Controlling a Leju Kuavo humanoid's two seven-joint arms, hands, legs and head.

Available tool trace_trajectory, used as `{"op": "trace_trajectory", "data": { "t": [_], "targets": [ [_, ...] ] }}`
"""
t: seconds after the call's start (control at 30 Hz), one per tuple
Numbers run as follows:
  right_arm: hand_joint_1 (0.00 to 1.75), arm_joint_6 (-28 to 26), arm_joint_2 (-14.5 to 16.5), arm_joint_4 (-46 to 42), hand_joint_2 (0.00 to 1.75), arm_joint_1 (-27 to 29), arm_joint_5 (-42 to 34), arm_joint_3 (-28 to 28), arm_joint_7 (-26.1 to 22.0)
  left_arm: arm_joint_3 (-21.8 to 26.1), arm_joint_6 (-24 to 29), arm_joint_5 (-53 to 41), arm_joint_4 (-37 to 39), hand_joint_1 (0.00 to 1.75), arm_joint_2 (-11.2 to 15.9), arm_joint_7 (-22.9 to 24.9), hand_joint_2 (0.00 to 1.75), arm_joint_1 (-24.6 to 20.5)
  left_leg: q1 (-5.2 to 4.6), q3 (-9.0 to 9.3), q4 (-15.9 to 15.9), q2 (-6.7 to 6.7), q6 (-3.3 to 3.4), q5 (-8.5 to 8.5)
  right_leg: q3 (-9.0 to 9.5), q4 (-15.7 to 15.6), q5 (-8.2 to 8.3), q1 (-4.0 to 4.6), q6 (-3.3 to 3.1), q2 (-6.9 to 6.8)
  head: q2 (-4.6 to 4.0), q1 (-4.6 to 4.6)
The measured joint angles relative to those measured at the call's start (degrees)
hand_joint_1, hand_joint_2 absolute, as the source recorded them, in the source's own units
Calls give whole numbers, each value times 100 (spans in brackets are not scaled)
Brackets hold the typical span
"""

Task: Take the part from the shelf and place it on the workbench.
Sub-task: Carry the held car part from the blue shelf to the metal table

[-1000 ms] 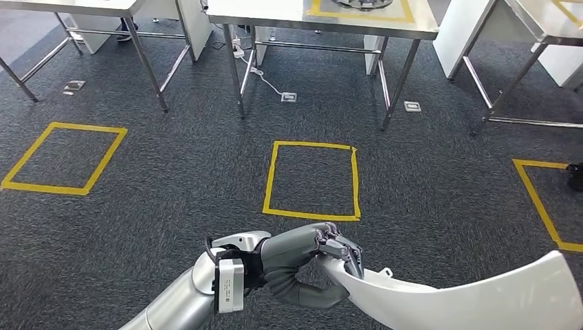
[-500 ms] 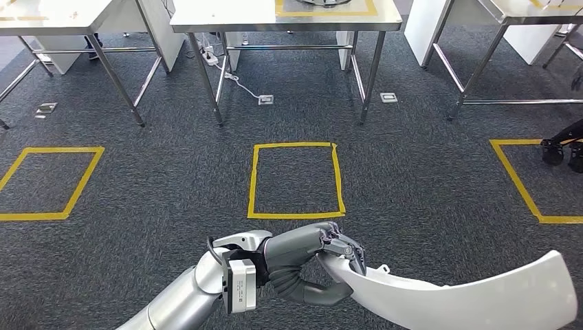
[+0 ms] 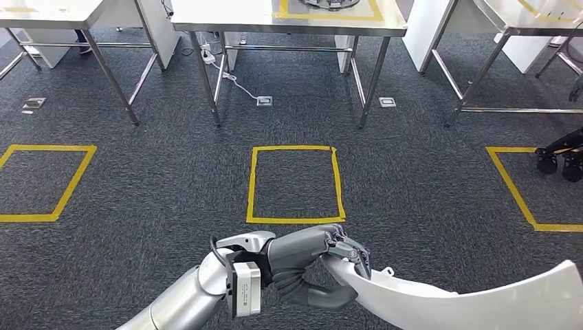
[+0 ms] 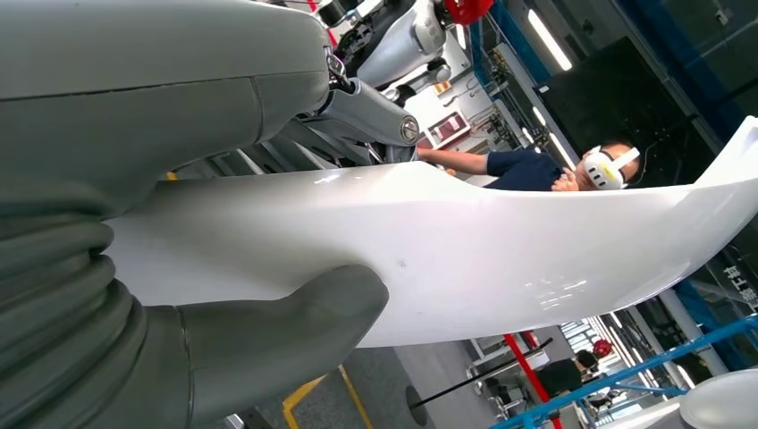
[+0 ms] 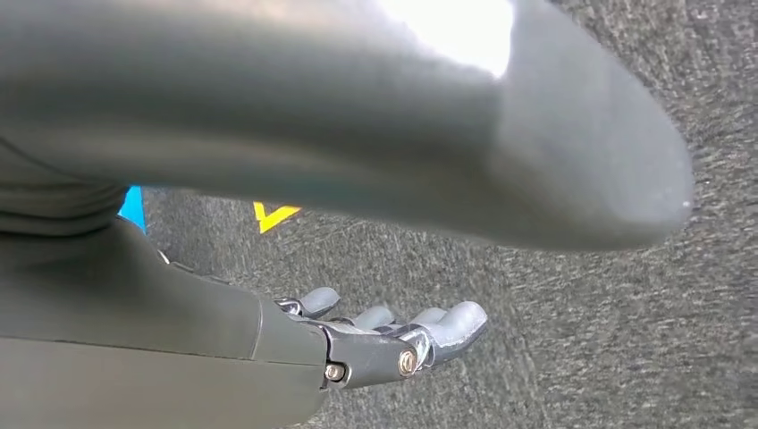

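High over the carpet, the left robot hand clamps one end of the long white part, the right robot hand hangs empty, fingers loosely apart, and that one-ended grip could let the part sag or twist free before the table.

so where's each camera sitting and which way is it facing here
Head view: high on the robot, looking forward and down at dark carpet, a yellow tape square and a steel workbench; the silver left arm comes in from below, its left hand gripping the white part.
Left wrist view: close behind the left hand, looking along the white part toward a person wearing a headset.
Right wrist view: behind the right hand, facing the carpet, fingers spread and holding nothing.
Shared: head and left wrist views both show the left hand on the part.
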Motion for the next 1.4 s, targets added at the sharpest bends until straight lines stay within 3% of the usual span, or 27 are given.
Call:
{"op": "trace_trajectory", "data": {
  "t": [0.07,0.1,0.13,0.2,0.27,0.33,0.4,0.47,0.5,0.53,0.6,0.63,0.67,0.73,0.8,0.83,0.93,0.97,1.0,1.03,1.1,1.13,1.17,1.3,1.33,1.4],
  "targets": [
    [0,1,-8,1,0,-2,3,1,-4,-2,1,0,1,175,-1,0,175,-4,-1,128,-6,15,-32,-105,277,-777,463,10,-35,-33,0,7],
    [0,3,-10,1,0,-11,4,2,-6,-4,2,-1,1,175,0,2,175,-7,-3,166,-13,22,-58,-149,375,-1048,537,30,-68,-58,0,10],
    [0,5,-10,2,0,-12,5,2,-7,-6,3,-2,-1,175,0,3,175,-10,-8,187,-30,30,-94,-188,426,-1192,562,54,-107,-77,0,12],
    [0,8,-10,3,0,3,7,3,-7,-12,9,-5,-8,175,1,5,175,-15,-16,248,-34,32,-175,-218,466,-1225,462,80,-205,-83,0,12],
    [0,8,-11,3,0,22,7,4,-14,-17,16,-11,-15,175,2,2,175,-25,-13,265,129,25,-239,-233,586,-1246,422,57,-295,-58,0,3],
    [0,9,-10,3,0,13,7,4,-26,-21,20,-17,-16,175,3,-1,175,-36,0,-47,698,12,-288,-325,720,-1258,341,41,-356,-36,0,-18],
    [0,9,-10,3,0,9,6,4,-32,-25,22,-22,-13,175,16,0,175,-26,11,-585,1425,7,-326,-586,824,-1258,242,41,-380,-20,0,-35],
    [0,9,-9,3,0,16,7,4,-31,-28,25,-27,-10,175,32,3,175,-14,14,-956,1685,7,-330,-761,957,-1258,131,43,-379,-3,0,-40],
    [0,9,-9,3,0,17,7,4,-31,-30,27,-30,-10,175,36,3,175,-14,13,-1019,1578,7,-317,-695,1036,-1258,73,46,-376,7,0,-44],
    [0,11,-9,3,0,16,8,4,-32,-32,29,-33,-10,175,38,3,175,-15,5,-1000,1298,6,-286,-471,1126,-1259,11,52,-371,17,0,-48],
    [0,18,-2,6,0,8,8,4,-41,-37,35,-39,-9,175,45,1,175,-17,-34,-901,587,-11,-188,184,1261,-1255,-112,66,-348,37,0,-55],
    [0,21,3,9,0,0,8,4,-48,-40,39,-46,-8,175,48,3,175,-16,-53,-862,324,-29,-143,417,1309,-1252,-175,76,-323,47,0,-57],
    [0,24,9,11,0,-6,9,4,-58,-44,43,-55,-8,175,51,4,175,-15,-64,-844,184,-46,-109,553,1346,-1239,-216,81,-292,57,0,-58],
    [0,38,9,17,0,-10,13,4,-74,-50,53,-73,-16,175,40,7,175,-22,-57,-770,126,-65,-65,558,1407,-1187,-245,86,-225,64,0,-66],
    [0,52,13,24,0,-15,17,4,-86,-52,59,-82,-27,175,22,5,175,-34,-39,-633,82,-55,-7,543,1331,-938,-255,74,-175,50,0,-55],
    [0,54,13,25,0,-26,19,4,-88,-52,61,-86,-31,175,15,4,175,-35,-29,-568,65,-51,15,517,1181,-679,-320,66,-150,39,0,-44],
    [0,55,16,30,0,-36,22,4,-86,-52,63,-95,-25,175,11,6,175,-21,-27,-477,59,-49,45,404,504,214,-701,48,-80,17,0,-15],
    [0,55,18,32,0,-31,23,4,-85,-52,64,-97,-21,175,12,7,175,-15,-27,-440,62,-53,43,361,348,314,-733,42,-64,12,0,-10],
    [0,54,20,34,0,-28,24,4,-84,-52,65,-97,-17,175,12,7,175,-12,-26,-389,65,-56,34,313,277,238,-640,33,-51,7,0,-7],
    [0,51,20,36,0,-28,24,4,-84,-52,66,-98,-16,175,11,7,175,-12,-24,-325,68,-57,20,260,306,-22,-415,25,-45,-1,0,-3],
    [0,45,19,37,0,-28,23,4,-76,-52,67,-100,-11,175,7,6,175,-18,-24,-206,75,-52,-29,150,495,-754,129,21,-58,-28,0,4],
    [0,43,21,40,0,-31,23,4,-71,-53,68,-102,-8,175,4,7,175,-21,-29,-172,72,-50,-60,109,563,-1009,262,34,-92,-44,0,9],
    [0,41,24,44,0,-30,22,4,-67,-54,68,-103,-5,175,2,8,175,-24,-36,-159,61,-49,-94,72,594,-1146,329,50,-134,-53,0,13],
    [0,39,33,51,0,-12,22,4,-59,-61,75,-105,-9,175,-4,5,175,-43,-38,-171,268,-45,-223,49,728,-1210,266,43,-317,-34,0,3],
    [0,39,34,51,0,-13,21,4,-58,-63,79,-105,-11,175,-5,4,175,-52,-30,-283,485,-41,-249,24,795,-1217,235,39,-353,-28,0,-5],
    [0,39,36,51,0,-10,21,4,-55,-67,84,-105,-1,175,-1,2,175,-56,-12,-710,1155,-37,-296,-164,906,-1225,148,40,-395,-25,0,-26]
  ]
}}
